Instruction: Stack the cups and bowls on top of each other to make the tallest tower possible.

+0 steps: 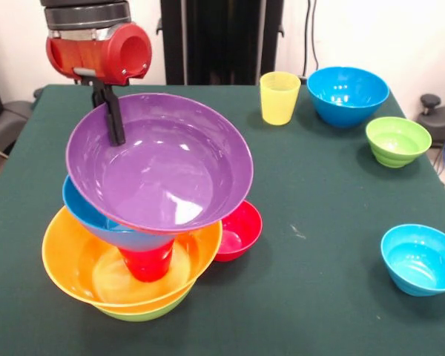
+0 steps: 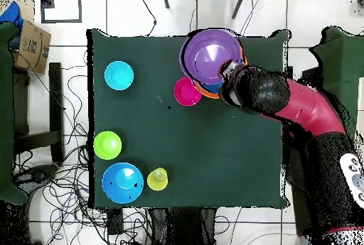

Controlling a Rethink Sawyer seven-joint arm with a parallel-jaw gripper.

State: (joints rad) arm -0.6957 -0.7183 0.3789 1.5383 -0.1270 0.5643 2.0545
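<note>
Your end effector (image 1: 113,111) is clamped on the purple bowl's (image 1: 163,167) far rim, left of frame; it hangs tilted above the tower (image 1: 130,267), directly below, leaning toward the camera.

Red and black arm (image 2: 306,111) reaching in above the purple bowl (image 1: 159,163), gripper (image 1: 113,119) pointing down at its far rim, black fingers (image 1: 116,122) clamped over that rim.
</note>
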